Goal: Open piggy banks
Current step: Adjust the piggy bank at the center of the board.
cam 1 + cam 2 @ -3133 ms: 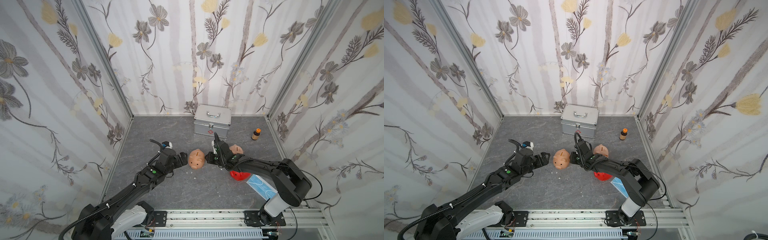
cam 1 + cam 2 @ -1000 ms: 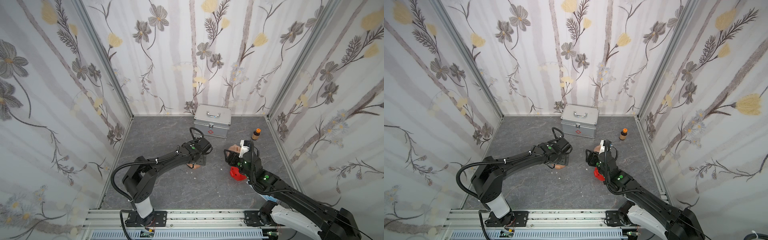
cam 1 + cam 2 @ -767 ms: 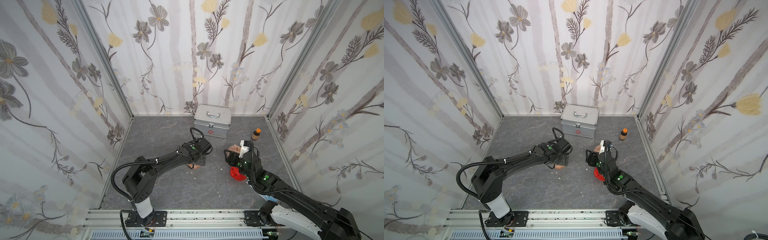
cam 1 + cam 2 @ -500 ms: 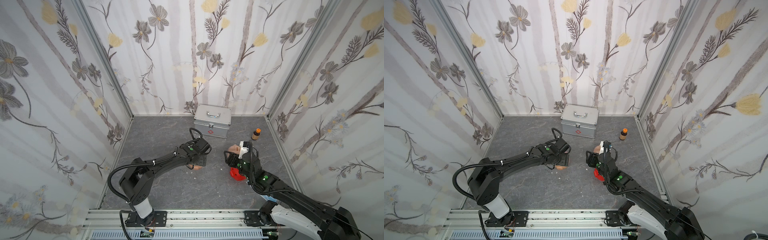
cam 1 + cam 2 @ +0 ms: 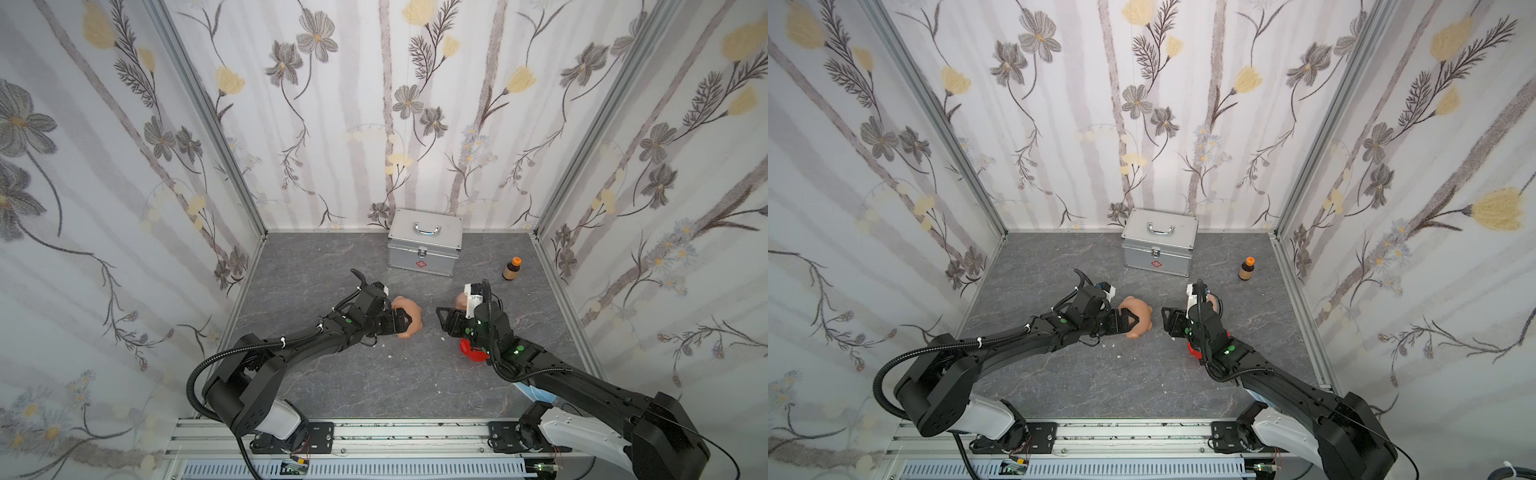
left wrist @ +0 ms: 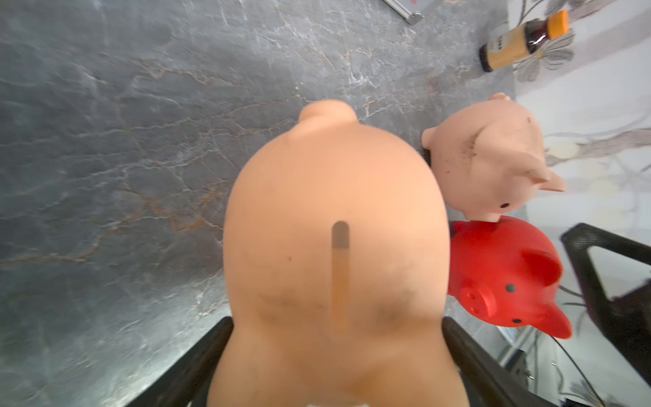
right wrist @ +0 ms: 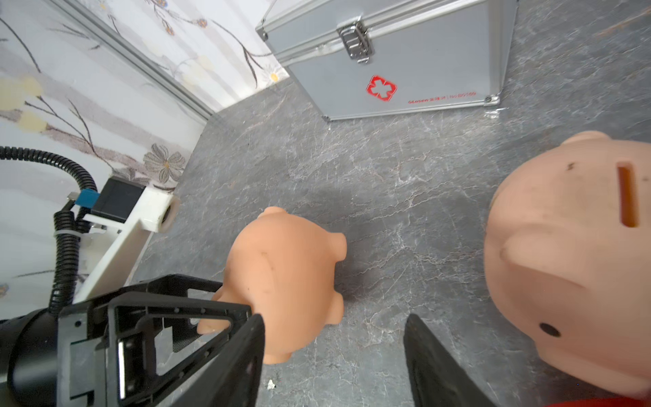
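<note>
Near the middle of the grey counter (image 5: 332, 266), the left fingers (image 6: 197, 363) are closed on a peach-pink piggy bank (image 5: 413, 313). One black finger presses each flank near its head, and its coin slot faces the left wrist camera. To the robot's right, the right fingers (image 7: 225, 363) stand apart with nothing between them. They are beside a second peach-pink piggy bank (image 7: 563, 264) and a red piggy bank (image 6: 500, 278); these two lie close together. A silver first-aid case (image 5: 426, 245) sits by the back wall, and a small brown orange-capped bottle (image 5: 512, 269) stands apart from it.
</note>
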You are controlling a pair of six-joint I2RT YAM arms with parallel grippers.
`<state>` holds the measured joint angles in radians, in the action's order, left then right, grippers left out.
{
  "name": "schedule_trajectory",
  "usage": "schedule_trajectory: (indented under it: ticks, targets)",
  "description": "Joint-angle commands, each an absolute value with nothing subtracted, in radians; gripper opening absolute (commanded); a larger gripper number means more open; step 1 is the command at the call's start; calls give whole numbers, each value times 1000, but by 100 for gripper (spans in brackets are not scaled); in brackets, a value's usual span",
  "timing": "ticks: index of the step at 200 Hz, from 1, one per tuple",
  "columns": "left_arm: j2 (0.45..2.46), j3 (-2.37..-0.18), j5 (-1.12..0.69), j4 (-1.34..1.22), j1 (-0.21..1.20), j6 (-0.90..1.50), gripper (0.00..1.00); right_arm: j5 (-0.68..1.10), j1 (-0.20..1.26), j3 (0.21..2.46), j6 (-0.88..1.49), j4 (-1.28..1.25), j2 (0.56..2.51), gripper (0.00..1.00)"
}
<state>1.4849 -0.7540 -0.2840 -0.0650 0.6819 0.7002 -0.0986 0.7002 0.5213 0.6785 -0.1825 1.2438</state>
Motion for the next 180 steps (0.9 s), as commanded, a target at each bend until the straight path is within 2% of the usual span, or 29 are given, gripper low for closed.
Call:
schedule_trajectory:
  ticks: [1,40,67,85,105,180]
  targets:
    - [1479,-681,-414,-275,659,788,88,-11,703,549,661,-257,1290,64]
    - [1480,-592,-432,-365,628,814,88,33,716,603,656,-262,1393,64]
    - [1481,-546,-437,-401,608,826,88,-22,749,666,656,-208,1464,62]
    - [1473,-534,-439,-403,596,827,93,-82,759,706,683,-160,1502,60]
    - [1456,-522,-432,-396,588,824,100,-116,759,730,697,-139,1528,58]
    - [1314,-490,-333,-257,563,774,100,-104,758,868,628,-93,1615,57]
